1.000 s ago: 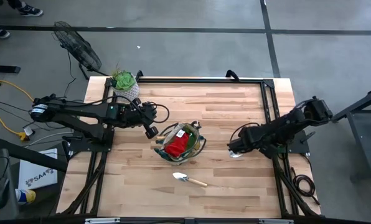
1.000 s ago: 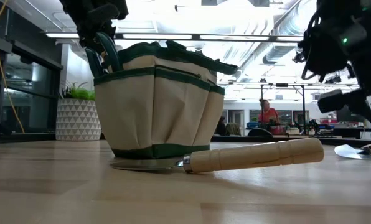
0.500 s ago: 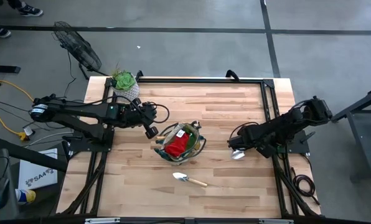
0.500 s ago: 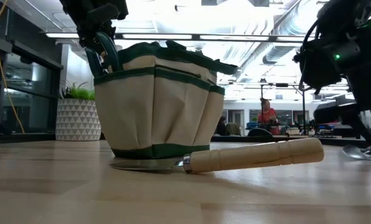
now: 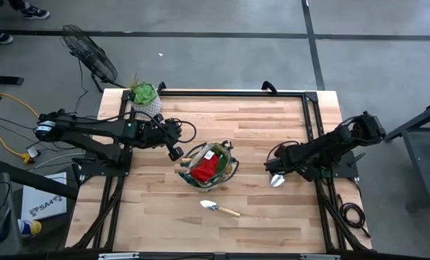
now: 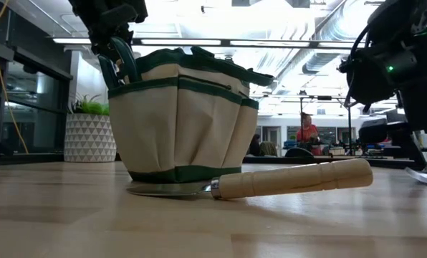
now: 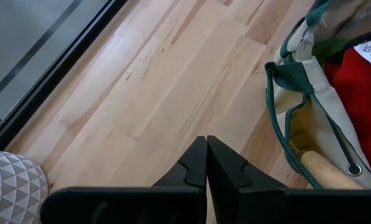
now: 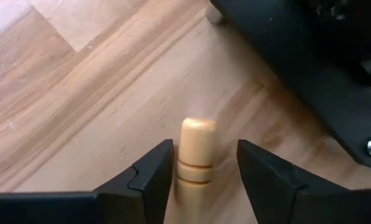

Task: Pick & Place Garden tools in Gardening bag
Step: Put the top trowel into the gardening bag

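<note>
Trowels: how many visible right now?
3. One trowel lies on the table in front of the gardening bag. One is at the right pincer, handle between its fingers. A wooden handle shows inside the bag. Others may be hidden there.

Bright, even overhead light; ceiling lights (image 6: 221, 43) glare in the low view, foreground slightly soft.
</note>
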`<state>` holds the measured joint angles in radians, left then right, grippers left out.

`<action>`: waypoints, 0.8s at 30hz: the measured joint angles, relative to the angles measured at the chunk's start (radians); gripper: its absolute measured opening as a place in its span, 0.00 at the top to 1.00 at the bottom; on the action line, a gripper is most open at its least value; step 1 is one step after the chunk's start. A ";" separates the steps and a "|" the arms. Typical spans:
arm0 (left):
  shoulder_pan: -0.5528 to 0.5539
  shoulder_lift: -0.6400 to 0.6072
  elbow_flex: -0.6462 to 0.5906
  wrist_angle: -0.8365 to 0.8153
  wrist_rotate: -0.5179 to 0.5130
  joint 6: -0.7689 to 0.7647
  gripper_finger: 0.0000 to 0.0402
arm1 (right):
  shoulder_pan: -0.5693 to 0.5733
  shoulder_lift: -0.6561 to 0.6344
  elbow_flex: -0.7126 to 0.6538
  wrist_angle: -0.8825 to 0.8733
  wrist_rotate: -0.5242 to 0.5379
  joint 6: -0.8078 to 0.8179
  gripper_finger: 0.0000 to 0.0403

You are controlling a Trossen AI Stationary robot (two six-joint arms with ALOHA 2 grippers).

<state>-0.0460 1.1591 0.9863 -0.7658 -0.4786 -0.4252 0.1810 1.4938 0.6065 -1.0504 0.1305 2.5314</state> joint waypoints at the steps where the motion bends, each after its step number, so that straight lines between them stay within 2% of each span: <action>1: 0.000 0.000 0.000 0.000 0.000 0.000 1.00 | 0.000 0.000 0.000 0.000 0.006 -0.011 0.60; 12: 0.000 0.000 0.000 0.000 0.006 -0.004 1.00 | 0.000 0.001 -0.001 0.008 0.056 -0.074 0.83; 19: 0.000 0.000 0.000 0.000 0.006 -0.004 1.00 | 0.000 0.003 -0.003 0.005 0.086 -0.134 0.82; 24: 0.000 0.000 0.000 0.000 0.010 -0.004 1.00 | 0.014 -0.010 0.006 0.019 0.164 -0.233 0.85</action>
<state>-0.0460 1.1591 0.9863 -0.7658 -0.4682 -0.4290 0.1952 1.4843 0.6122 -1.0317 0.2947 2.2986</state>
